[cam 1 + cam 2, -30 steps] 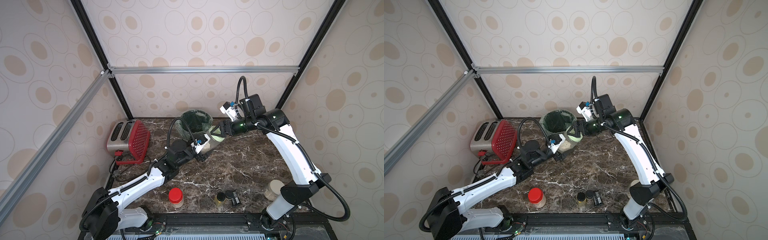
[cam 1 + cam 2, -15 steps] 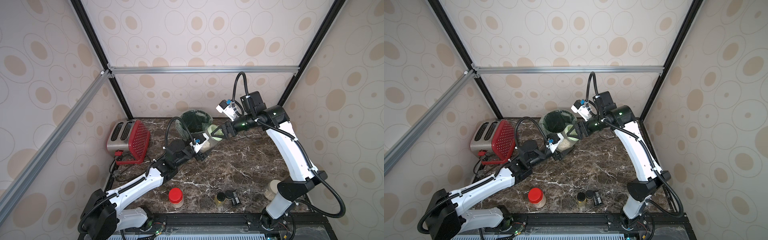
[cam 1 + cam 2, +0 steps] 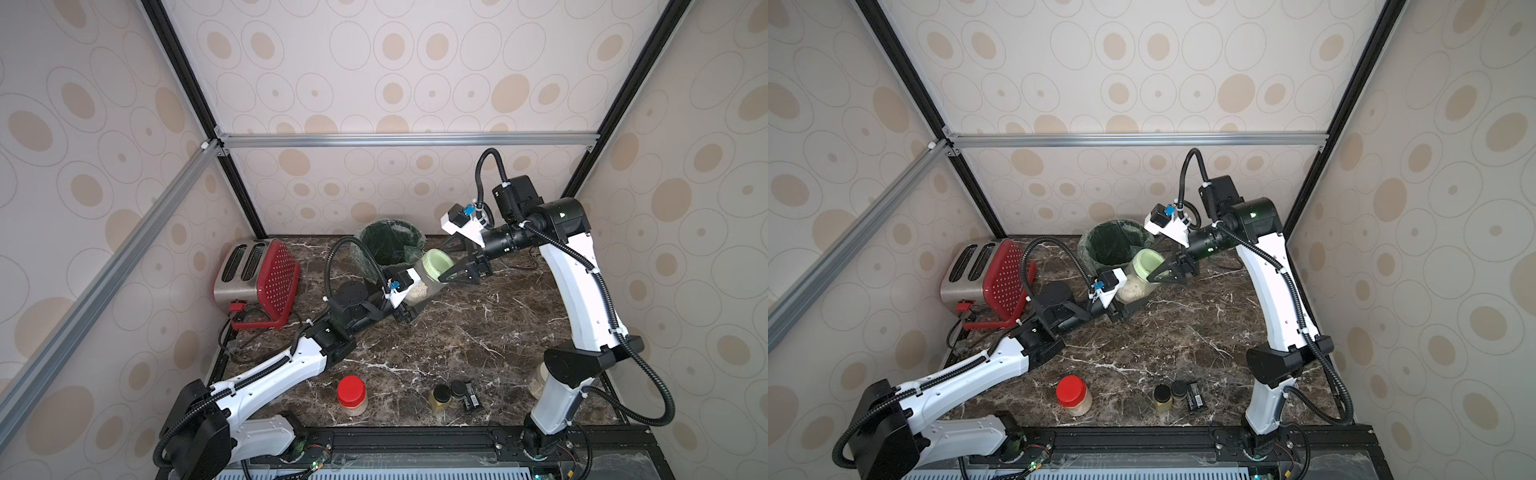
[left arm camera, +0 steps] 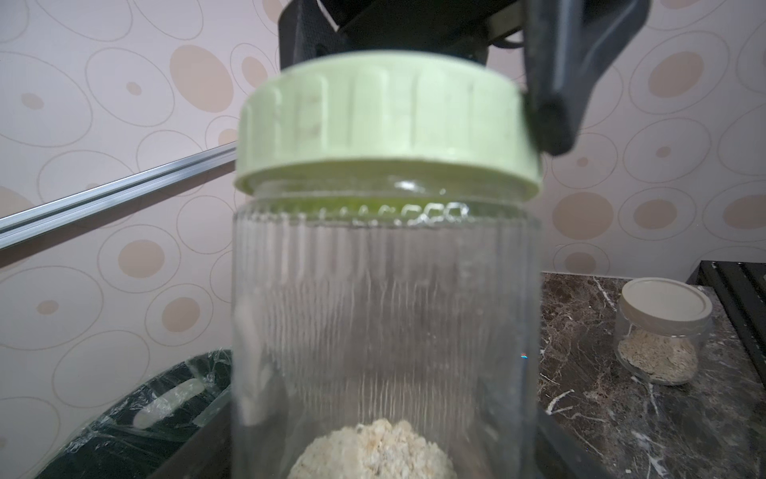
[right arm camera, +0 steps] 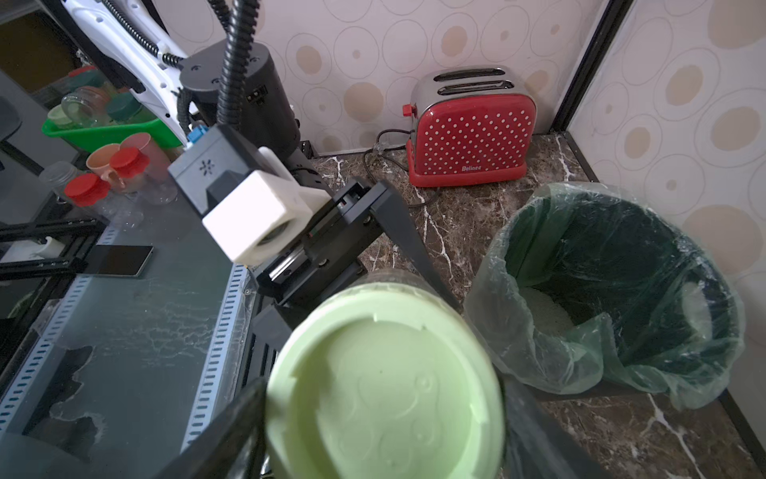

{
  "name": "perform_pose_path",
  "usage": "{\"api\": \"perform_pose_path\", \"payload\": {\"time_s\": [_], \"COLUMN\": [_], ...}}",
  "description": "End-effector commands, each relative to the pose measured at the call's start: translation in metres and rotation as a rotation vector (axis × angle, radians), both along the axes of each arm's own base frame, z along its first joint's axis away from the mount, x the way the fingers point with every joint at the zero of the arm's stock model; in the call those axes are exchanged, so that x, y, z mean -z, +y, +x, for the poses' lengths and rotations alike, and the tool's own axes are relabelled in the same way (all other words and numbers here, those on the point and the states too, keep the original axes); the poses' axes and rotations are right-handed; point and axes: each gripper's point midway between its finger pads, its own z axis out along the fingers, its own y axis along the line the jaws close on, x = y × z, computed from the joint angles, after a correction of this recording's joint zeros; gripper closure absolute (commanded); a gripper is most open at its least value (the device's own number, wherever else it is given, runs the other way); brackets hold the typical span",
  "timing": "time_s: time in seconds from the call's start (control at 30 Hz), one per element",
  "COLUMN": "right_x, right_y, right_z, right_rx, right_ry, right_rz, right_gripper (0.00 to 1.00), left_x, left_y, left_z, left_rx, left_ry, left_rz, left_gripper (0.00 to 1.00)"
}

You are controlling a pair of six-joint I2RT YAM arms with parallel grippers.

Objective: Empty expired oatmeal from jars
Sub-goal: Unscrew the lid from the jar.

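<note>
Right fingers (image 4: 553,95) — lid (image 4: 385,120); left fingers (image 5: 400,232) — jar (image 4: 385,315)

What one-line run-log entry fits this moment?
left gripper: holding jar | right gripper: clamped on green lid | oatmeal: inside jar | bin: beside jar

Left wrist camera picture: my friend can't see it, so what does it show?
A clear ribbed jar fills the picture close up, with a little oatmeal at its base and a pale green lid gripped by the black right gripper. Behind stand a bag-lined bin and a beige-lidded jar of oatmeal on the marble table.
</note>
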Motion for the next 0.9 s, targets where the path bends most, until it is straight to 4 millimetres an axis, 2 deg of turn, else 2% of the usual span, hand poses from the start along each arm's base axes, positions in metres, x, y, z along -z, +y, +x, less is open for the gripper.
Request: {"api": "perform_pose_path", "payload": {"time_s": [0.0, 0.07, 0.1, 0.17, 0.2, 0.3, 0.4, 0.5, 0.67, 0.87], "right_x": [-0.018, -0.019, -0.020, -0.020, -0.020, -0.023, -0.028, -0.031, -0.020, -0.014], "right_y": [-0.004, -0.002, -0.001, 0.003, 0.005, 0.005, 0.003, -0.008, -0.022, -0.011], "right_z": [-0.032, -0.029, -0.026, -0.017, -0.010, 0.016, 0.027, 0.042, 0.039, 0.021], "right_rx": [-0.091, -0.090, -0.080, -0.043, 0.000, 0.214, 0.375, 0.608, 0.794, 0.773], "right_ry": [0.012, 0.017, 0.021, 0.050, 0.071, 0.152, 0.232, 0.359, 0.476, 0.487], "right_rz": [0.070, 0.081, 0.086, 0.095, 0.094, 0.074, 0.071, 0.075, 0.033, 0.000], "right_gripper": [0.54, 0.47, 0.37, 0.06, 0.00, 0.01, 0.00, 0.01, 0.01, 0.01], "left_x": [-0.014, -0.015, -0.017, -0.019, -0.020, -0.022, -0.021, -0.020, -0.019, -0.017], "left_y": [0.013, 0.013, 0.014, 0.013, 0.014, 0.014, 0.014, 0.013, 0.012, 0.013], "left_z": [0.007, 0.007, 0.007, 0.007, 0.007, 0.007, 0.009, 0.010, 0.010, 0.009], "left_rx": [-0.065, -0.064, -0.065, -0.062, -0.063, -0.068, -0.072, -0.071, -0.068, -0.066], "left_ry": [-0.035, -0.037, -0.039, -0.042, -0.044, -0.053, -0.053, -0.052, -0.053, -0.049], "left_rz": [-0.031, -0.031, -0.033, -0.035, -0.035, -0.032, -0.031, -0.031, -0.029, -0.030], "left_gripper": [1.00, 1.00, 1.00, 1.00, 1.00, 1.00, 1.00, 1.00, 1.00, 1.00]}}
